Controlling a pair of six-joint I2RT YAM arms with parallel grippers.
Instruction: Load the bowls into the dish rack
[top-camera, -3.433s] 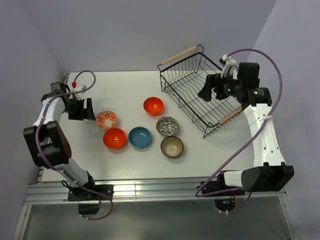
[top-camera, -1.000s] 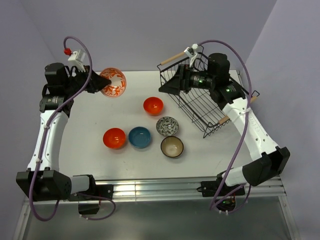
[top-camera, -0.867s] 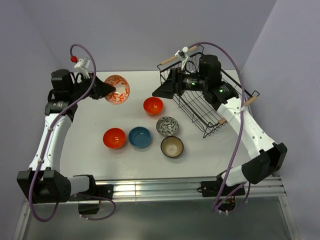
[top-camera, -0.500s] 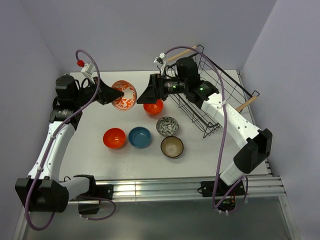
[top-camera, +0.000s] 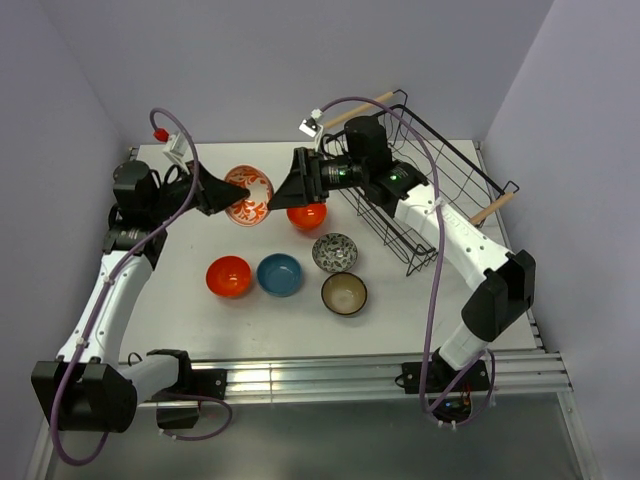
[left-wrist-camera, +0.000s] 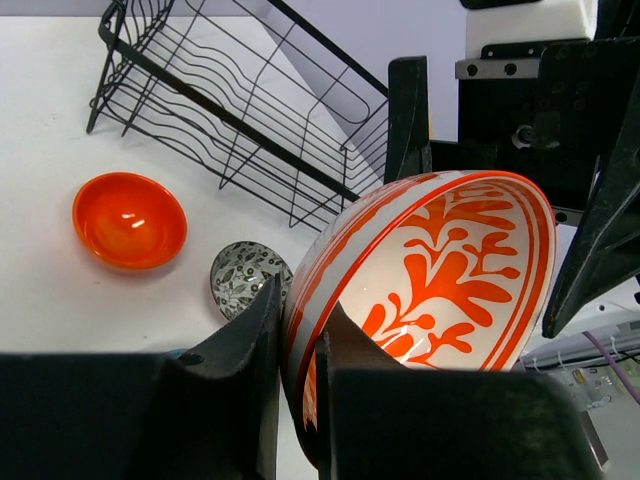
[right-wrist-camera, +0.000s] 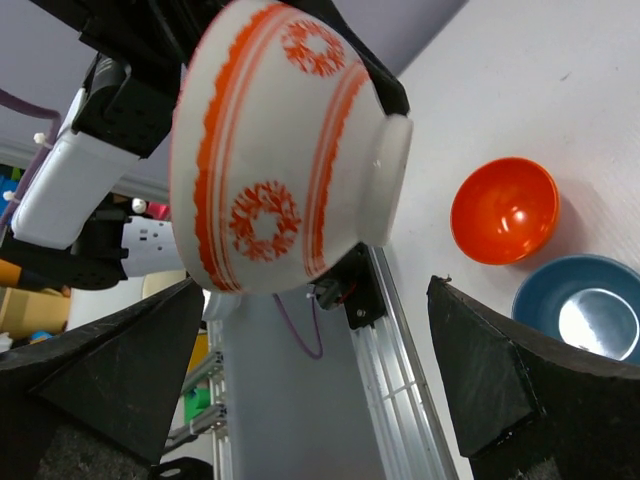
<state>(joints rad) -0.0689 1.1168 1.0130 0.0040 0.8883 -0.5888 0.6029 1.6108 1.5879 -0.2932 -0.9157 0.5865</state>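
My left gripper (top-camera: 222, 193) is shut on the rim of the orange-and-white patterned bowl (top-camera: 248, 195), holding it on edge in the air above the table's back middle. In the left wrist view its fingers (left-wrist-camera: 262, 330) pinch the wall of that bowl (left-wrist-camera: 440, 270). My right gripper (top-camera: 293, 188) stands open facing the bowl's outside (right-wrist-camera: 280, 150), its wide fingers (right-wrist-camera: 505, 390) not touching it. The black wire dish rack (top-camera: 440, 160) sits at the back right, with no bowl in it. A plain orange bowl (top-camera: 310, 216) lies below the right gripper.
On the table in front lie a second orange bowl (top-camera: 229, 276), a blue bowl (top-camera: 279, 274), a grey-and-white bowl (top-camera: 335, 252) and a brown bowl with beige inside (top-camera: 344, 293). The right arm reaches across the rack's near-left corner.
The left arm has carried the patterned bowl rightward toward the middle. The right arm has swung left, away from the rack, until its open jaws face the bowl.
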